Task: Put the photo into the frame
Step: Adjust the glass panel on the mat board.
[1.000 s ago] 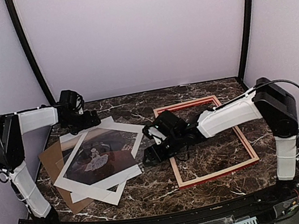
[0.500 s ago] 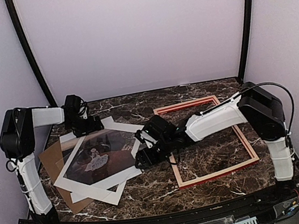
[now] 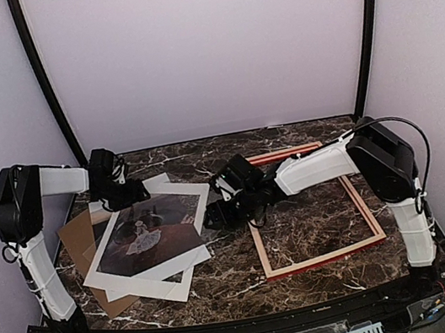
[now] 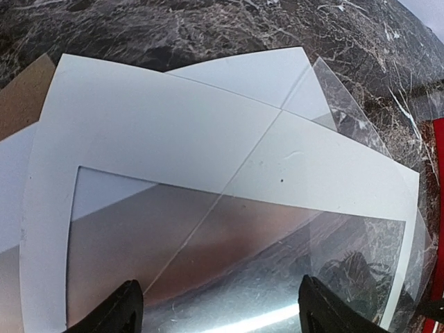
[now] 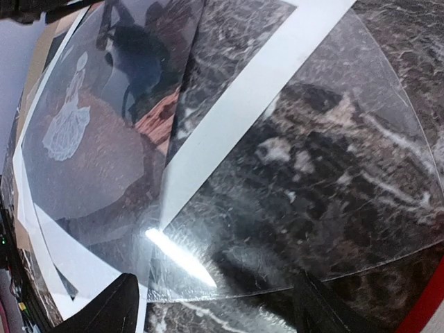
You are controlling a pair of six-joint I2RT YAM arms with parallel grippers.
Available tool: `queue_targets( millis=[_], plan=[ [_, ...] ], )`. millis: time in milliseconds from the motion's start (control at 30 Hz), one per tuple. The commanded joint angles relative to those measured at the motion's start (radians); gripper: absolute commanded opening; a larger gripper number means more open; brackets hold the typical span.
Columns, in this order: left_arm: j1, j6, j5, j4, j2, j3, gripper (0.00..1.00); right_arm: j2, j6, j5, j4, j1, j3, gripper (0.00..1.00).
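The photo, a dark brown-red print with a white-dressed figure, lies at the left in a loose stack under a white mat and a clear sheet. The red frame lies empty, flat on the table at the right. My left gripper is open over the stack's far left corner; its wrist view shows the mat between its fingers. My right gripper is open over the stack's right edge. Its wrist view shows the photo beneath the clear sheet, with a red frame corner beside it.
A brown backing board lies under the stack and sticks out at the left; it also shows in the left wrist view. The dark marble table ends at a black rail in front. Walls close in the back and sides.
My right gripper has shifted slightly toward the back by the stack's right edge. My left gripper has shifted slightly at the stack's far corner. Both stay open.
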Motion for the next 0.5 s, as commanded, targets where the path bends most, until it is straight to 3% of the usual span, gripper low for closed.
queue_targets(
  millis=[0,467],
  plan=[
    [-0.013,-0.040,0.052,-0.035,-0.055,-0.096,0.77,0.067,-0.013,0.015,-0.039,-0.040,0.054,0.78],
    [-0.143,-0.109,0.133,0.034,-0.251,-0.332,0.65,0.195,-0.108,-0.044,-0.167,-0.127,0.281,0.78]
  ],
)
